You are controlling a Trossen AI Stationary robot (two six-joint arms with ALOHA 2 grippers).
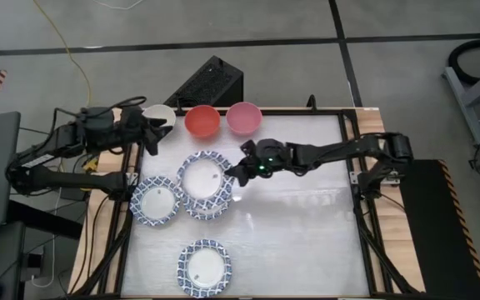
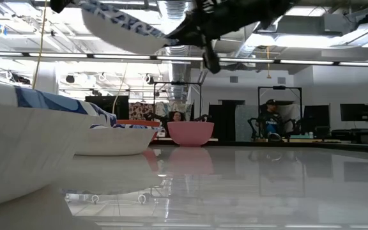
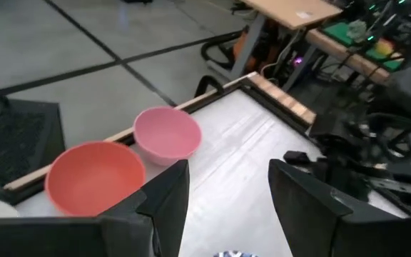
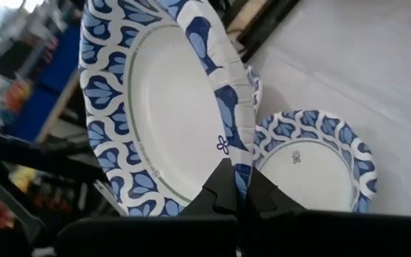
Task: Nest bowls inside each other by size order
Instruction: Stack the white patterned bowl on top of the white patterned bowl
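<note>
My right gripper (image 1: pixel 238 171) is shut on a blue-and-white patterned dish (image 1: pixel 203 176) held above the table's middle; in the low view the dish (image 2: pixel 123 29) is high and tilted. Part of a second patterned dish (image 1: pixel 212 208) shows on the table under it. Two more patterned dishes lie flat on the table, one at the left (image 1: pixel 155 201) and one near the front (image 1: pixel 204 267). Cream (image 1: pixel 161 114), red (image 1: pixel 202 121) and pink (image 1: pixel 243 117) bowls stand in a row along the far edge. My left gripper (image 1: pixel 151 136) hangs open and empty beside the cream bowl. My right gripper pinches the dish's patterned rim (image 4: pixel 239 165) between its two fingers, on the side facing the table's right. The fingers come from the right, slanting down. The dish is lifted clear of the table and tilted, its far-left side higher, above another patterned dish (image 4: pixel 312 158).
A black box (image 1: pixel 211 83) lies beyond the table's far edge. The table's right half (image 1: pixel 307 225) is bare white surface. In the low view the near patterned dish (image 2: pixel 18 144) fills the left foreground. People sit in the room behind the table.
</note>
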